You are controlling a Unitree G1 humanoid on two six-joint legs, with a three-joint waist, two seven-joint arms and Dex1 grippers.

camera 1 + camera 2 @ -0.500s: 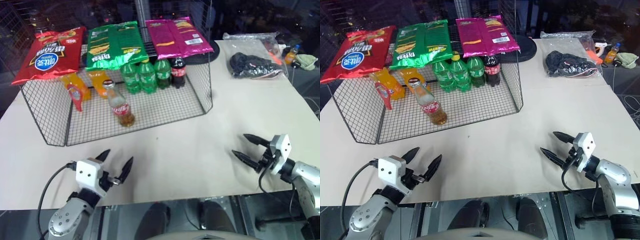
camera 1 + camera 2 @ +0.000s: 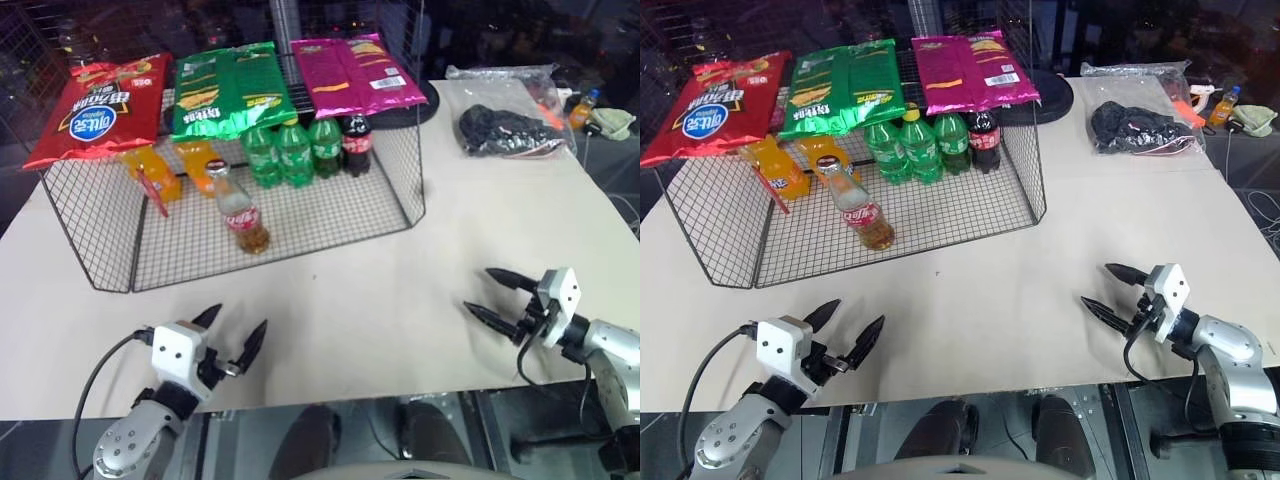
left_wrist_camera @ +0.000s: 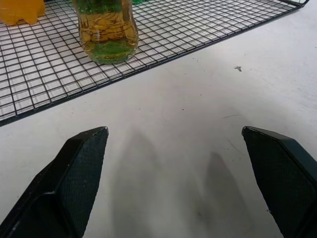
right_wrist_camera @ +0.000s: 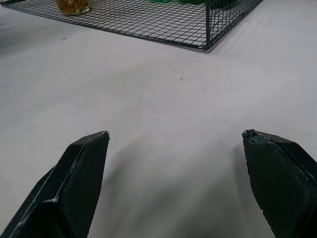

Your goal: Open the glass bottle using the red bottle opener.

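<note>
The glass bottle (image 2: 240,212) stands upright on the wire rack's floor, with a red label and amber liquid low inside. Its base shows in the left wrist view as glass bottle (image 3: 106,34), ahead and to the left of that gripper. The red bottle opener (image 2: 152,190) hangs at the rack's left part, in front of an orange bottle, and is seen edge-on as a thin red strip. My left gripper (image 2: 237,322) hovers open over bare table near the front edge, short of the rack. My right gripper (image 2: 480,290) is open at the front right, pointing left, with nothing between its fingers.
A black wire rack (image 2: 390,215) holds green bottles (image 2: 290,150), orange bottles (image 2: 195,160) and a dark cola bottle (image 2: 356,143). Chip bags (image 2: 230,90) lie on its top. A black bag (image 2: 505,130) sits at the back right. Both grippers are close to the table's front edge.
The red bottle opener has turned from showing its flat face to edge-on. Both grippers stay open in nearly the same places.
</note>
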